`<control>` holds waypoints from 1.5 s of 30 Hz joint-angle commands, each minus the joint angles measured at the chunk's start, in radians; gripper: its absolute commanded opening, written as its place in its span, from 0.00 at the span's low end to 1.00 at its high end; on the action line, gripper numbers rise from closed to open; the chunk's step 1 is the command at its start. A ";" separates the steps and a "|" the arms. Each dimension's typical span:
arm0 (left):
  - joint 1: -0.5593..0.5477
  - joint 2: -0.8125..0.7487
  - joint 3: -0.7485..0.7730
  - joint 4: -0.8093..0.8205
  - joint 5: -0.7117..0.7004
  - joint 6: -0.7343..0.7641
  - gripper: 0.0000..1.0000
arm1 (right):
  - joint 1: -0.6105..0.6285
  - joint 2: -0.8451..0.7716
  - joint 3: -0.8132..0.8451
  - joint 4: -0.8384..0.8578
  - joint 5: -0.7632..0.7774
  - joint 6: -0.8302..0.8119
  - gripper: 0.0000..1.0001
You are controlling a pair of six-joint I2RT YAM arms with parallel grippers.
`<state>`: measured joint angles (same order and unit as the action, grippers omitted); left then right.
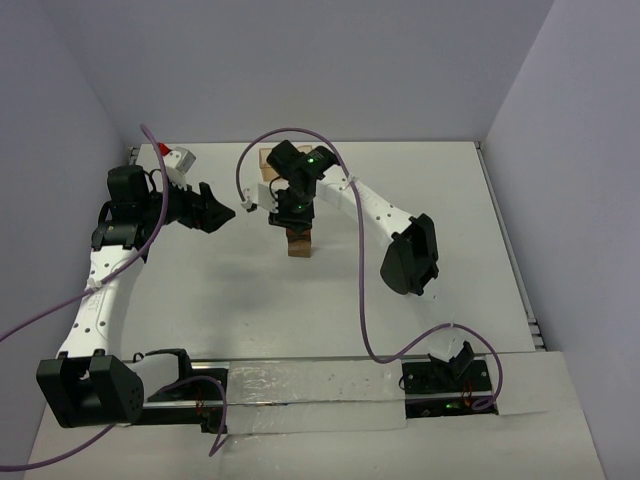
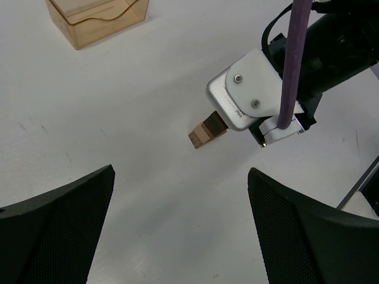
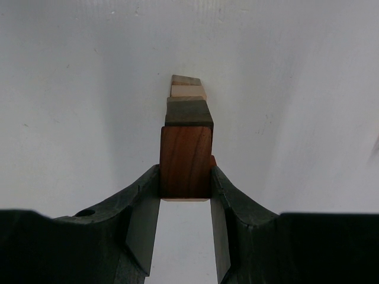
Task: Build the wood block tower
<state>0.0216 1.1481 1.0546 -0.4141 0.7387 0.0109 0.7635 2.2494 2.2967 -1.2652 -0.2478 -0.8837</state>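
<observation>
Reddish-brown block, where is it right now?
Right wrist view, centre: the reddish-brown block is clamped in the right end effector, at the top of the wood block tower.

My left arm (image 1: 95,300) and right arm (image 1: 375,208): white link shells, black joint housings, one purple cable (image 1: 360,290) each. Left fingers (image 2: 59,231), lower left: black, mesh-textured. Wrist plate (image 2: 246,94), upper right: silver-white, two screws (image 2: 237,78).

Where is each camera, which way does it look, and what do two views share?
Top external: above and behind, looking down at the table; left arm, right arm and the block tower show.
Left wrist: faces the tower and an orange tray; its open jaws fill the bottom corners.
Right wrist: looks down the tower; its jaws clamp the top reddish block.
Shared: all show the tower.
</observation>
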 commanded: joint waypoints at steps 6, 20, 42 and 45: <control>0.012 -0.012 0.039 0.038 0.031 -0.002 0.99 | 0.008 0.012 0.038 0.019 0.000 0.002 0.27; 0.011 -0.012 0.045 0.034 0.036 -0.002 0.99 | 0.008 -0.009 0.039 0.034 0.000 0.019 0.71; 0.011 0.153 0.210 -0.139 -0.134 0.070 0.99 | -0.189 -0.470 -0.193 0.368 -0.216 0.381 1.00; 0.013 0.172 0.208 -0.129 -0.245 0.049 0.99 | -0.352 -0.582 -0.347 0.475 -0.254 0.556 1.00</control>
<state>0.0267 1.3019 1.2188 -0.5085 0.6282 0.0494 0.5795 1.7791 2.0843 -0.9452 -0.4418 -0.5695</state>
